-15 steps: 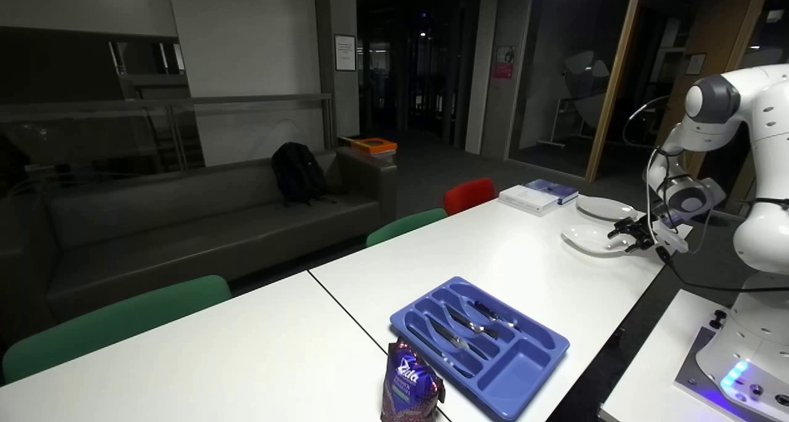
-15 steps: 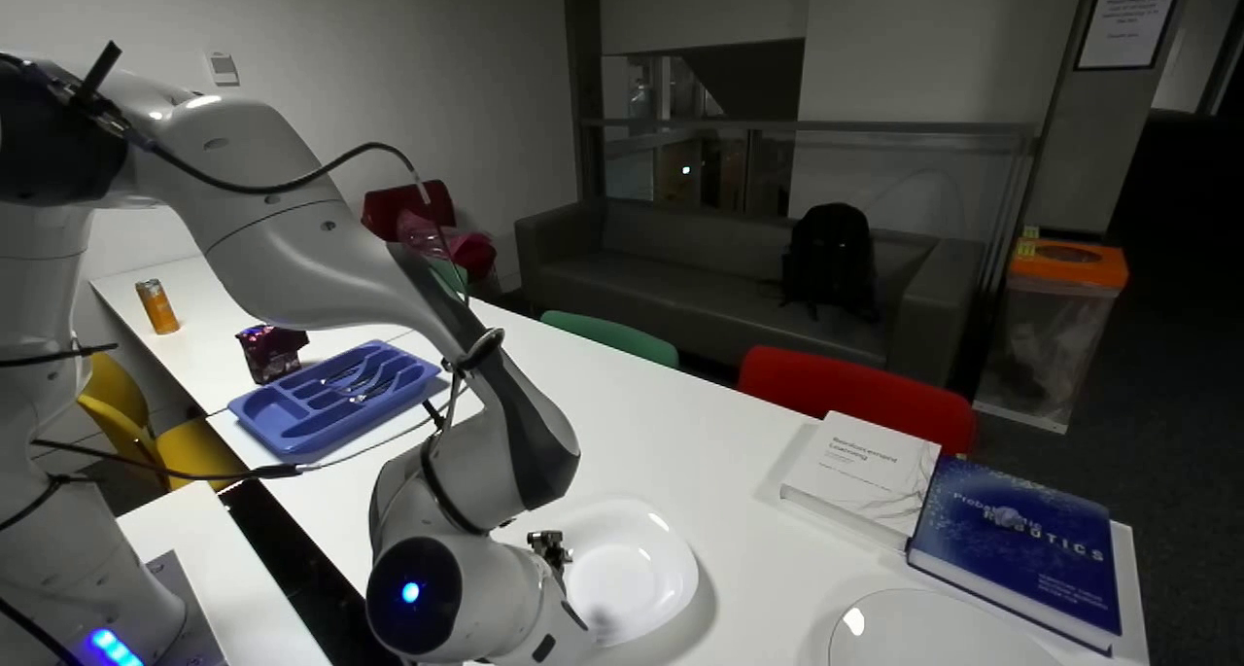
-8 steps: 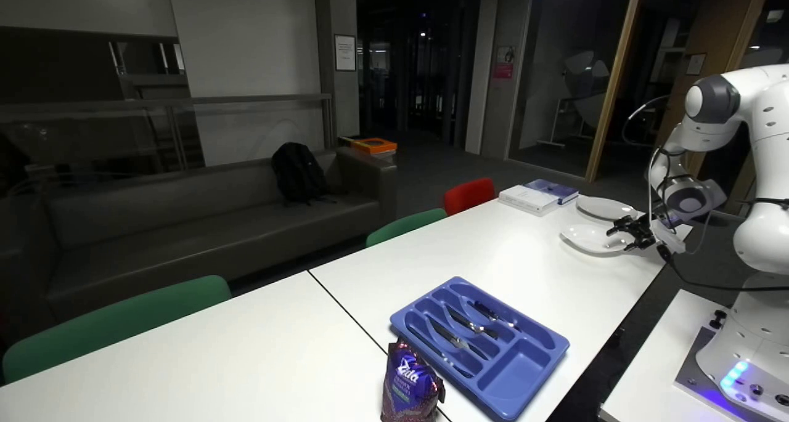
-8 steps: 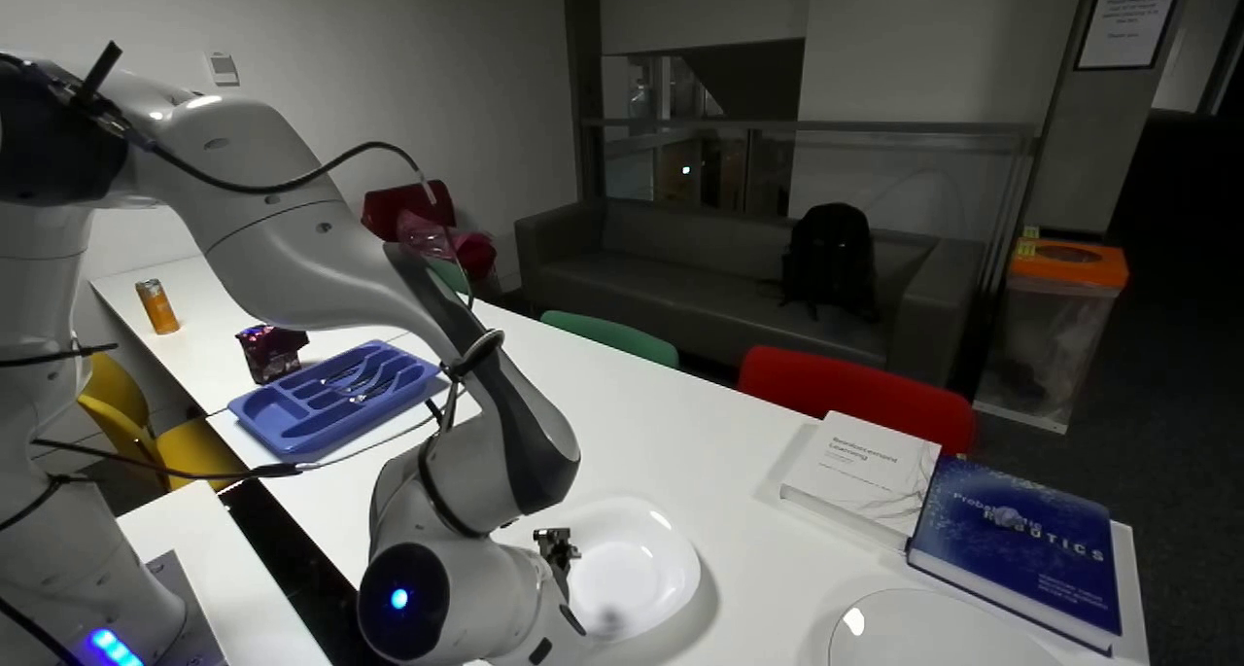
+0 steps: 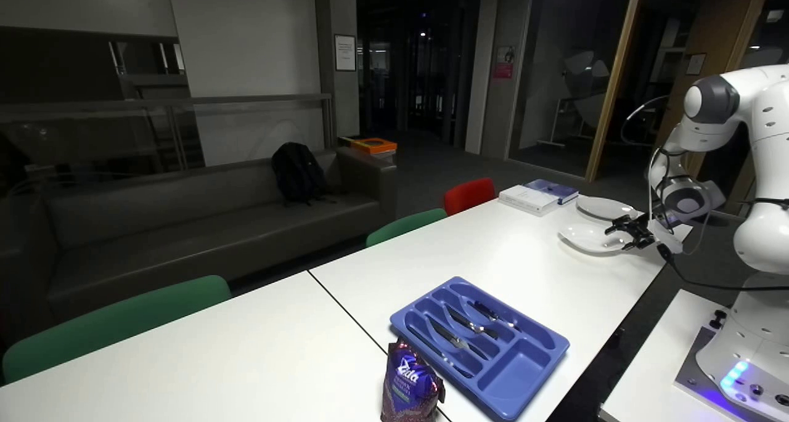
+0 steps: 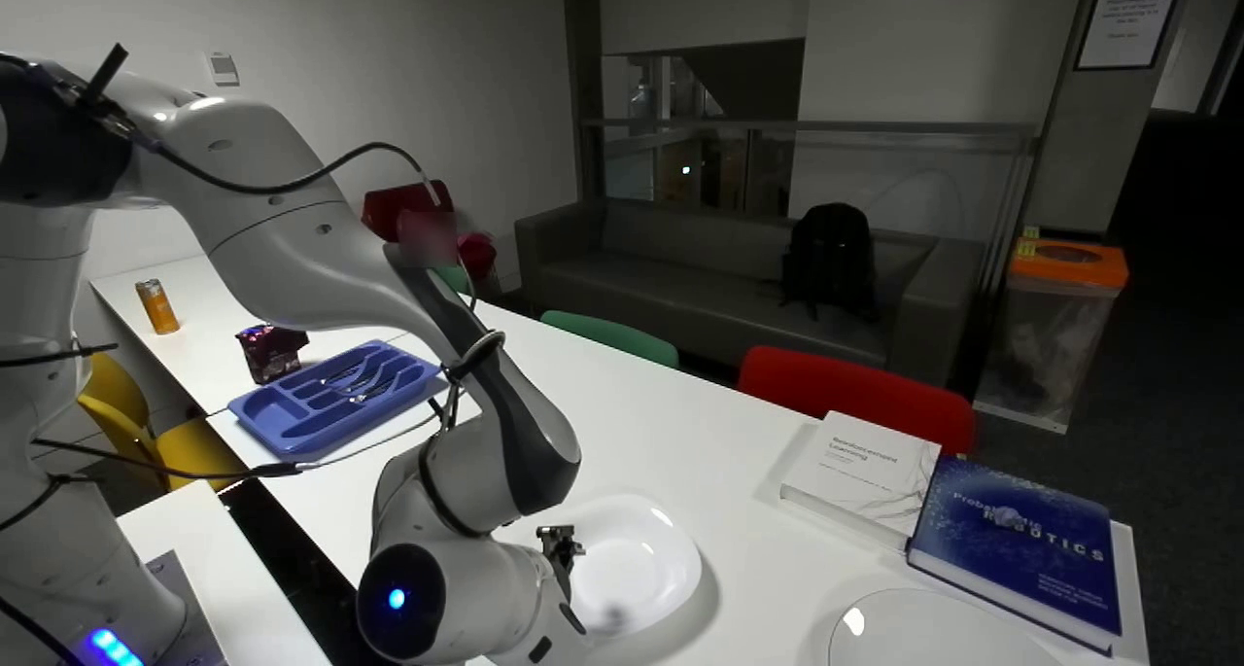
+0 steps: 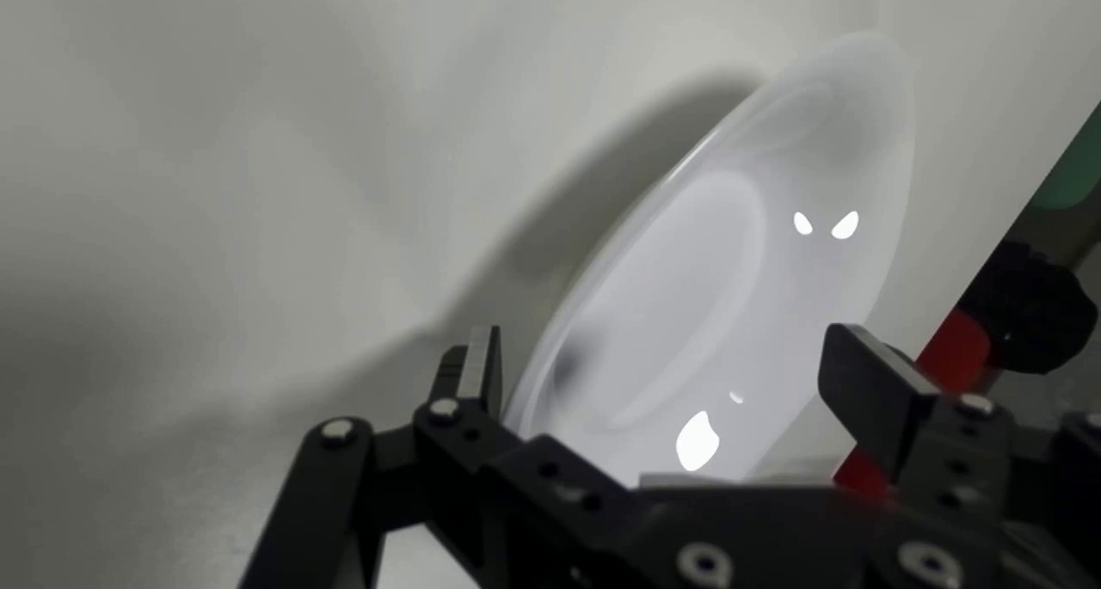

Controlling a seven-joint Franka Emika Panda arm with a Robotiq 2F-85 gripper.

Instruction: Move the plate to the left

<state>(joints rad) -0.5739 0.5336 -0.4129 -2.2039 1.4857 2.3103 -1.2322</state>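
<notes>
A white plate with a raised rim (image 5: 585, 238) lies on the white table; it also shows in the other exterior picture (image 6: 637, 569) and the wrist view (image 7: 688, 297). My gripper (image 5: 620, 236) is low at the plate's robot-side edge. In the wrist view my gripper (image 7: 671, 361) has its fingers wide apart, with part of the plate between them and one finger close by the rim. The plate's nearest edge is hidden behind the gripper body, so I cannot tell if they touch. A second, flatter round white plate (image 5: 607, 207) lies beyond, cut off in an exterior view (image 6: 923, 637).
A blue cutlery tray (image 5: 516, 369) stands farther along the table, beside a purple foil bag (image 5: 410, 385). A white book (image 6: 860, 476) and a blue book (image 6: 1016, 554) lie near the plates. An orange can (image 6: 157, 306) stands at the far end.
My gripper has shifted slightly, away from the robot base and toward the table's middle. The raised-rim plate has slid a little the same way. The second plate has not moved.
</notes>
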